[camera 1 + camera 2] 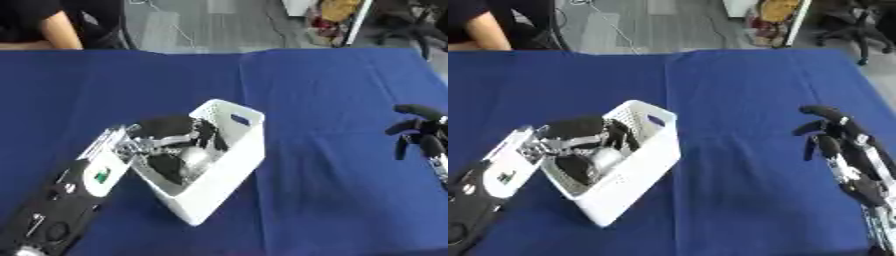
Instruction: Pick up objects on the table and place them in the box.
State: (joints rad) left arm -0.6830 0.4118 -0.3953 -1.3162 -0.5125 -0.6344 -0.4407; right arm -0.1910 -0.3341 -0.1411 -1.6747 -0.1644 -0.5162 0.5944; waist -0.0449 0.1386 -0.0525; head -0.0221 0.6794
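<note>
A blue-covered worktop fills the scene, and a white box, the one landmark on it, sits left of centre, upright and flat on the cloth. The robot's left arm comes up from the lower left corner to the box's left wall, and the left hand reaches over that wall into the box, its fingers curled down inside. A dark mass with a pale grey, rounded patch lies in the box under the hand; whether that is an object already dropped, or one the fingers have hold of, cannot be told, since black fingers and dark contents merge. The right hand hangs well to the right of the box, above bare cloth, fingers drooping loosely apart with nothing in them.

By the look of things the job is near its close: no loose object shows on the cloth anywhere around the box, so whatever was to be collected appears to be inside or going in. What seems left is for the left hand to let go, if it has anything, and come clear of the box.

The box's floor is hidden by the hand, and the right forearm is cut off at the frame's edge.
</note>
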